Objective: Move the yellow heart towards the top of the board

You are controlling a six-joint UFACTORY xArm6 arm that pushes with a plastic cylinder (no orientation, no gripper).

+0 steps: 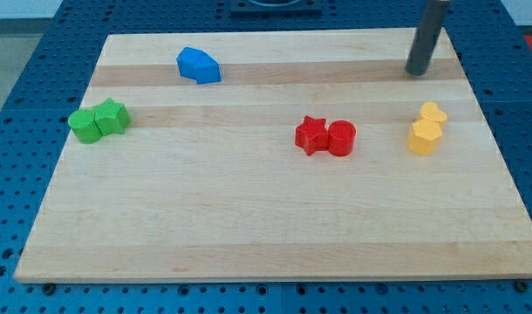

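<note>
Your yellow heart [433, 113] sits near the view's right edge of the table [248, 235], about mid-height, touching a second yellow block [424, 138] that lies just below it. That pairing matters: the two are packed together, so a shove from below on the lower block would carry both upward, while a push on the heart alone needs a way in from the side.

My tip [416, 73] rests on the table above the heart, towards the view's top, near it but clearly apart and touching nothing. There is no hand here to open or close, only the bare rod, and it holds nothing. As I judge it, the tip stands on the wrong side for the job: the heart has to travel towards where the rod now is, so you will want to bring the tip round, past the right or left of the yellow pair, and get beneath the heart before pushing.

The rest lies well clear: a red star [311, 135] touching a red cylinder [342, 138] near the middle, two green blocks [98, 121] together at the left, and two blue blocks together towards the top left.
</note>
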